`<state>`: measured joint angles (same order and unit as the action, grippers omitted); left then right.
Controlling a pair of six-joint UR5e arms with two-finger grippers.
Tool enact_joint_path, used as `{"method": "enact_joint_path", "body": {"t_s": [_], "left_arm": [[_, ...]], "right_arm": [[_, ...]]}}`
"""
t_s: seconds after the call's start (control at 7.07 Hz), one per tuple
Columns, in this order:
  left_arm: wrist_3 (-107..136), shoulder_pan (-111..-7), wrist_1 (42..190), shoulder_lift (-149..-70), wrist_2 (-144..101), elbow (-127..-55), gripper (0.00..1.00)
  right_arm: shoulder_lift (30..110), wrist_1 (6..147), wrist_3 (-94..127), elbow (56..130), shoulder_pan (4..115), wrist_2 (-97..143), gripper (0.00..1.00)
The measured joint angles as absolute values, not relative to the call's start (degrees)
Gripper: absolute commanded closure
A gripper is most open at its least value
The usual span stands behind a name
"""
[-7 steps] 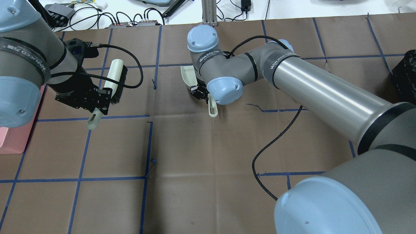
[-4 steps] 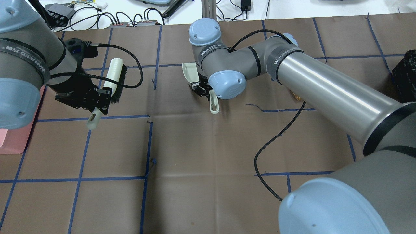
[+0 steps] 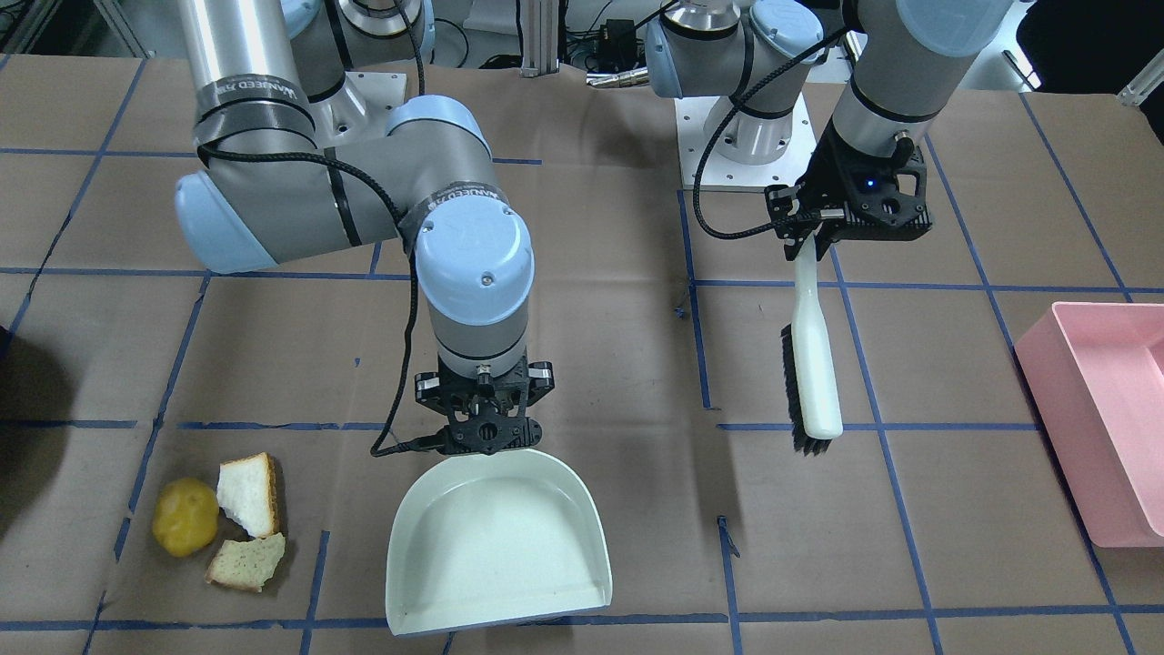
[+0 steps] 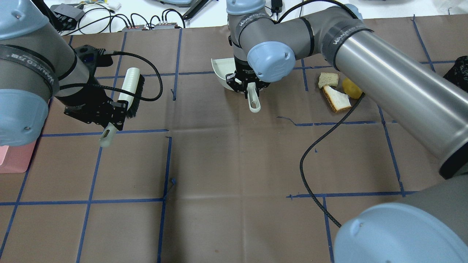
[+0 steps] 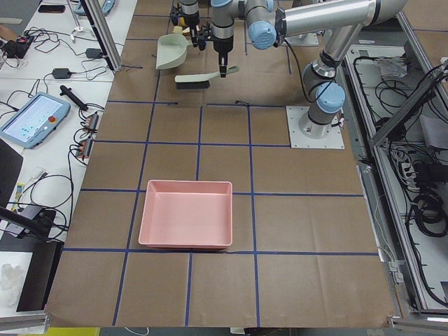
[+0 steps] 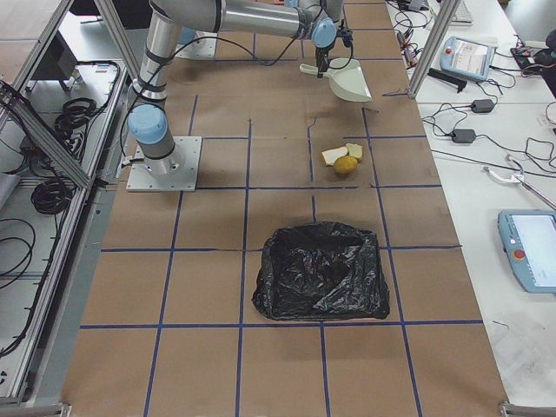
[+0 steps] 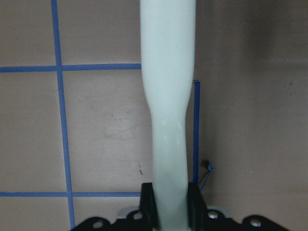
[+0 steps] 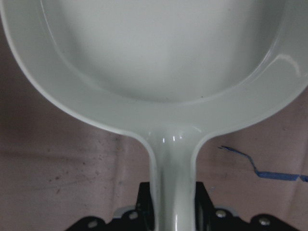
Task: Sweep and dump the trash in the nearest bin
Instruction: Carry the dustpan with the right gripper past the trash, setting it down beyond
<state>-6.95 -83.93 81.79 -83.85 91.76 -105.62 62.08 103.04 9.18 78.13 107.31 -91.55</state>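
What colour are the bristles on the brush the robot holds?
The bristles are black, on a whitish brush; clearest in the front-facing view.

Overhead, the right arm (image 4: 384,69) hides most of the dustpan (image 4: 220,69) and the pink bin (image 4: 12,160) is cut off

— Light?
— Bright, even, from overhead. Shadows on the brown paper (image 3: 591,273) are soft and faint.
— Glare?
— Small glints on the dustpan (image 8: 154,57) neck in my right wrist view.
— Focus?
— My wrist views are soft up close, the brush (image 7: 167,96) slightly blurred. Fixed views sharp.
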Motion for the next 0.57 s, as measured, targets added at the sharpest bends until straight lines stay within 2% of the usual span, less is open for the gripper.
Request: {"method": "enact_joint_path", "body": {"t_s": [0.57], "left_arm": [[-6.57, -83.99, 83.3, -84.05, 91.85, -105.71, 1.0]], "right_arm": [[69.35, 96.82, -13.8, 81.37, 98.94, -93.02, 1.0]]}}
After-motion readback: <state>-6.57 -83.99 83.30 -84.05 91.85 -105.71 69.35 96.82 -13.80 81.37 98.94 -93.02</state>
